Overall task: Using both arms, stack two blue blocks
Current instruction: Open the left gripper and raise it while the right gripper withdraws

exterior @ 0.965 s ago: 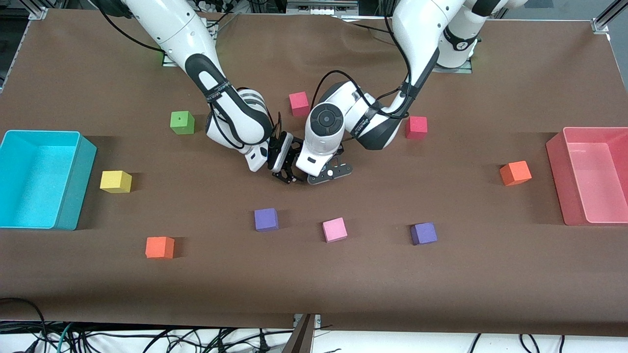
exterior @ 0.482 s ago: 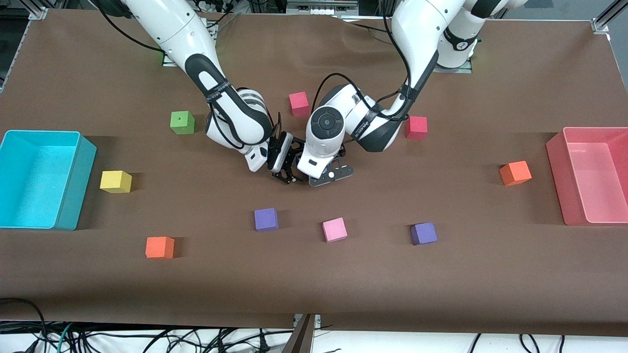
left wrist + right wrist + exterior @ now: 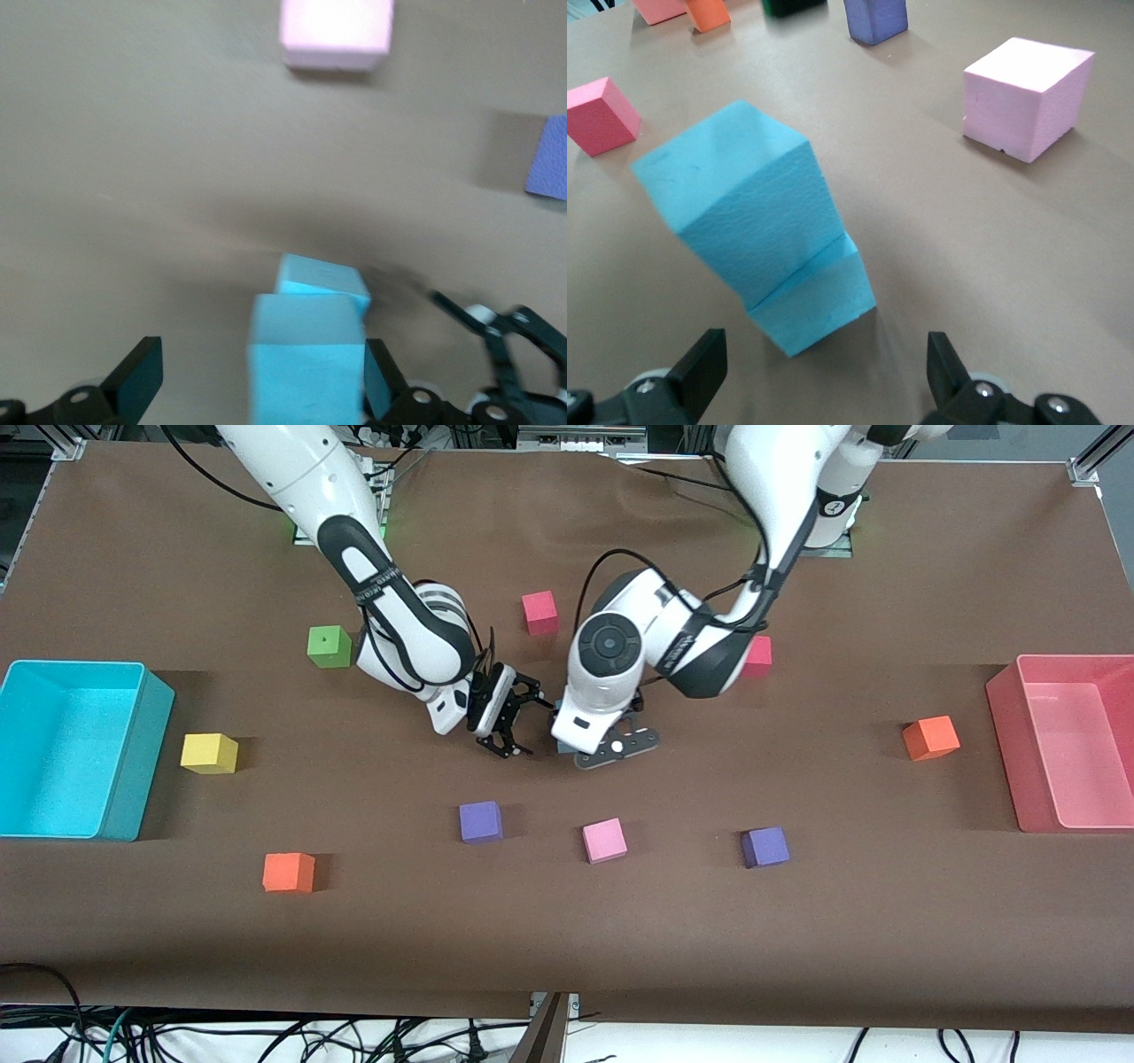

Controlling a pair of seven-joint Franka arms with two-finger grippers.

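two light sky-blue foam cubes point(image 3: 757, 230) stacked at frame centre; left gripper point(image 3: 261, 390) and right gripper point(image 3: 824, 376) released; light, squashy, best gripped by side faces.

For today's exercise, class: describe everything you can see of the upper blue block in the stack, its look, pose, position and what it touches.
The upper blue block is a light sky-blue cube that looks like matte foam, with a finely grained surface. It rests on the lower blue block, twisted and shifted a little so their edges do not line up. The stack stands mid-table, farther from the front camera than the pink cube. No finger touches it: the right gripper and the left gripper are both open, their fingers apart on either side of it.
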